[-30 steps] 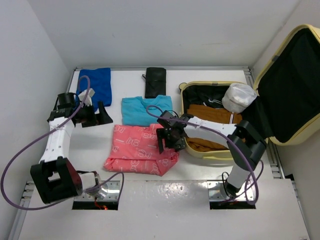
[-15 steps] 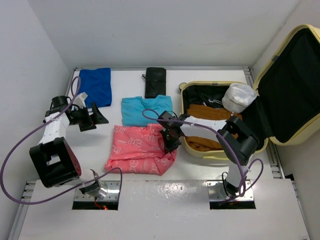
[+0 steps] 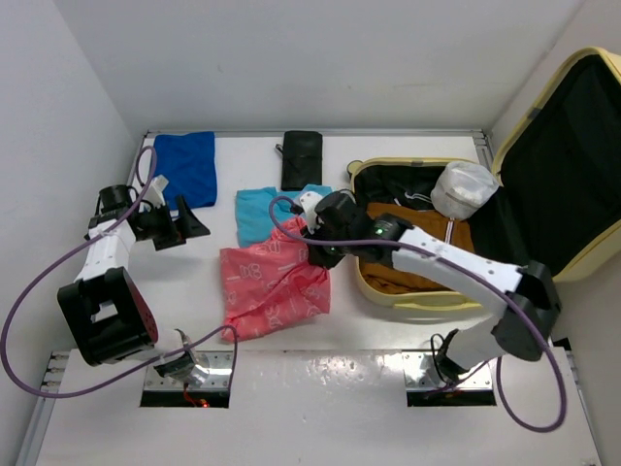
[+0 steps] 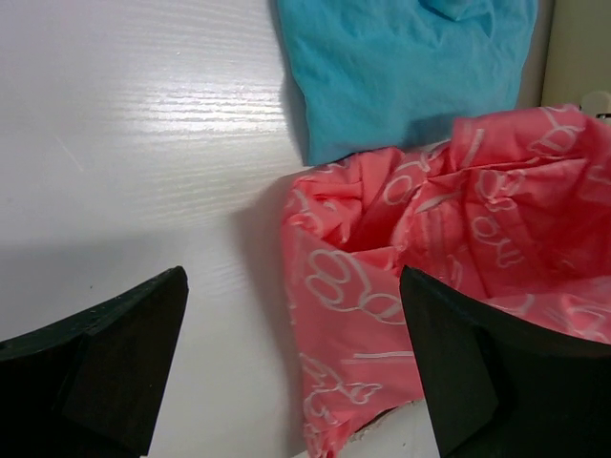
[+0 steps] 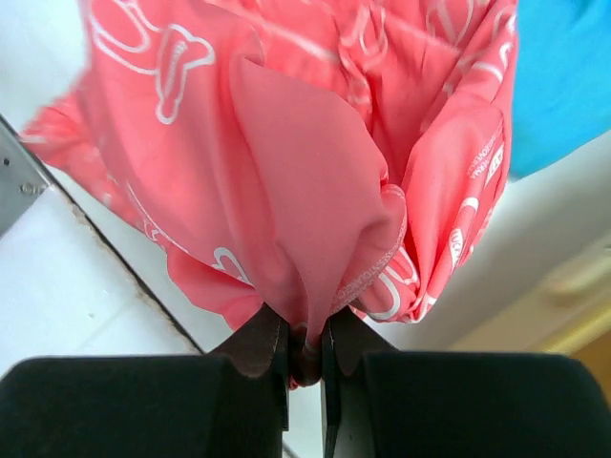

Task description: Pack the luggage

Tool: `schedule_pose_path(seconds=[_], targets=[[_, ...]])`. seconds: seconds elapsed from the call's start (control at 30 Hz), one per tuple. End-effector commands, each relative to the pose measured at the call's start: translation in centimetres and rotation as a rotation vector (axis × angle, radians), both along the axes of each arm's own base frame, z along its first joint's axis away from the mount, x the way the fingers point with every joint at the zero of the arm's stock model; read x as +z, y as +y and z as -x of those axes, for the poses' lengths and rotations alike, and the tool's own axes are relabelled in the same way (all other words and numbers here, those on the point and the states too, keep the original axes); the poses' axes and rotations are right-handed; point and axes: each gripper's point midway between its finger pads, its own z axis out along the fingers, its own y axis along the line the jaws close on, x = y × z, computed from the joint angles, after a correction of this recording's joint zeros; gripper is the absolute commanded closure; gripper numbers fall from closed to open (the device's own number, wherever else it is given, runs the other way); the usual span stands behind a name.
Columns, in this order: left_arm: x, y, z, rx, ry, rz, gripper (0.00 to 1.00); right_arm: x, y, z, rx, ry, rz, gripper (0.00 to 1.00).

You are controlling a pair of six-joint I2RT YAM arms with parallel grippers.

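Nearest the arm bases, a pink cloth (image 3: pixel 272 286) with white print lies partly on the table (image 3: pixel 184 282). Its near edge rests on the surface while its far right part is pulled up into a bunched peak. The right tool (image 5: pixel 305 348) is clenched on that peak: in the right wrist view a fold of the pink fabric is pinched between the two closed fingers and the rest hangs away from them in loose folds.

To the left, the left tool (image 3: pixel 182 228) is released, its jaws spread wide with nothing between them. Its wrist view shows bare table under the gap, with the pink cloth and a teal shirt (image 3: pixel 267 209) ahead of it. The teal shirt lies flat just beyond the pink cloth, their edges touching or overlapping.

The luggage (image 3: pixel 403 299) sits open at the right side of the table, just beside the raised cloth, its yellow lid standing up to the right with the black lining facing in. Its base holds a brown garment (image 3: pixel 393 280) and, farther back, a white bundle (image 3: pixel 464 186).

At the far edge lie a folded blue garment (image 3: pixel 184 165) on the left and a black pouch (image 3: pixel 302 158) near the middle.
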Motion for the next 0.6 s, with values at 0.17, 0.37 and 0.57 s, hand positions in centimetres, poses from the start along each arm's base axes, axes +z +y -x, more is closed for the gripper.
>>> schedule_pose_path(seconds=[0.17, 0.37, 0.57], targets=[[1.9, 0.5, -1.3, 0.000, -0.119, -0.019, 0.03, 10.3, -2.9, -0.8, 0.201, -0.426, -0.011, 1.00], [1.2, 0.0, -1.5, -0.011, -0.127, -0.026, 0.03, 17.4, -6.7, 0.1, 0.292, -0.684, 0.030, 1.00], [0.5, -1.2, -1.9, -0.007, -0.118, 0.007, 0.03, 21.9, -10.8, 1.1, 0.405, -0.905, 0.168, 1.00]])
